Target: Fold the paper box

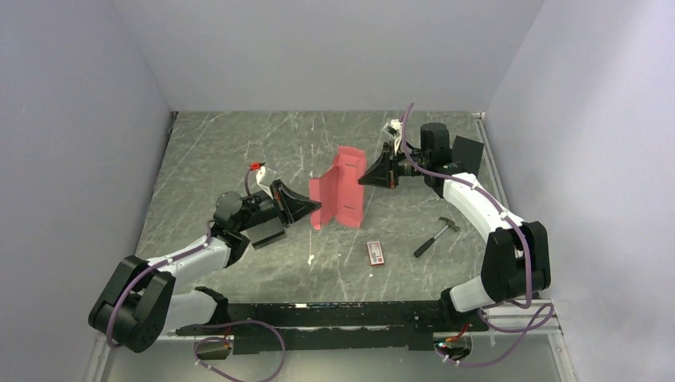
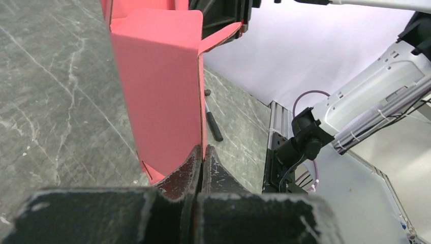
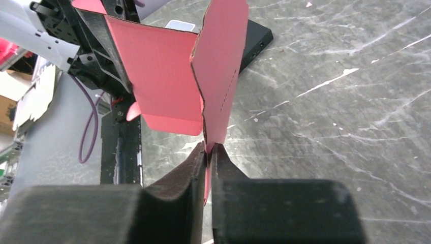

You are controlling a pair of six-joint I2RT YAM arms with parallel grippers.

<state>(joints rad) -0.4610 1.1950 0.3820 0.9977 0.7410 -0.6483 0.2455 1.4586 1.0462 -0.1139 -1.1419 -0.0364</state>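
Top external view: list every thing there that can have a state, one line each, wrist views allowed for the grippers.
paper box: part-folded, flaps not yet closed, held between both grippers.
left gripper: shut on an edge of the paper box.
right gripper: shut on a flap of the paper box.
hammer: lying flat, apart from both arms.
printed packet: lying flat, untouched.

Centre: we both clamp the paper box (image 1: 341, 189), left gripper (image 1: 309, 208) pinched on its left edge, right gripper (image 1: 362, 177) on its right flap; it stands between our arms.
Near right: a hammer (image 1: 436, 236) and a small packet (image 1: 376, 253) lie on the table (image 1: 215, 143).
Far right: a black box (image 1: 467, 153) sits behind our right wrist.
Far left: we see bare table surface.
Sides: walls (image 1: 79, 159) stand close by.
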